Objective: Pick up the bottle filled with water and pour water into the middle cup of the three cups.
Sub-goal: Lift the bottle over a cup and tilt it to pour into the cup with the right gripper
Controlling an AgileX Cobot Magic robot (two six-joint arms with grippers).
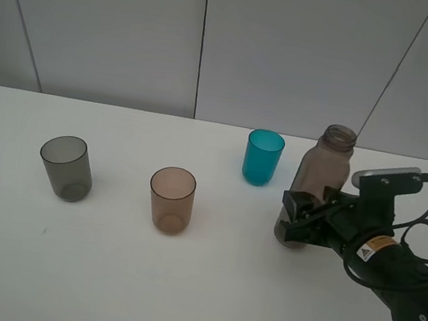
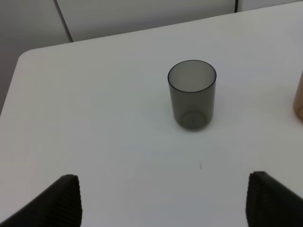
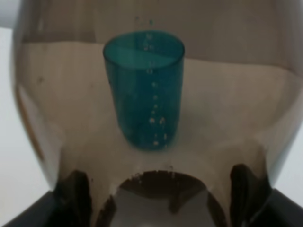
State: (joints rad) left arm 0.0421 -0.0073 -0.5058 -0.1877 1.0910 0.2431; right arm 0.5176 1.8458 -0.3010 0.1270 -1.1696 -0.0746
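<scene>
white worktop (image 1: 192,296) first, carrying four vessels.

next the tall smoky bottle (image 1: 324,171): upright at about 3 o'clock of the worktop in the high view, long axis vertical, capless neck up. base hidden behind the claw, so cannot tell whether resting or just lifted.

then the three cups, all upright, mouths up, well apart. smoky grey cup (image 1: 65,167) at 9 o'clock. brownish-peach middle cup (image 1: 170,199) near the centre. teal cup (image 1: 263,158) near the bottle, at its 10 o'clock.

right claw (image 1: 302,220): clenched on the bottle, low on the body, reaching in from about 4 o'clock. through the right wrist camera, little but bottle wall, with the teal cup showing through it.

left claw (image 2: 163,203): released, fingers spread wide, grasping nothing, hovering near the grey cup and away from the work.

key relation: from the gripped bottle, at 9 o'clock and slightly toward 8, well apart, the middle cup. nothing standing between, and the teal cup off that line.

judged next step: carry leftward along that line, then tip the neck toward 9 o'clock over the peach cup's mouth. probably needs height to clear the rim. with a grip this low, expect a wide swing of the bottle's mouth on tilting.
</scene>
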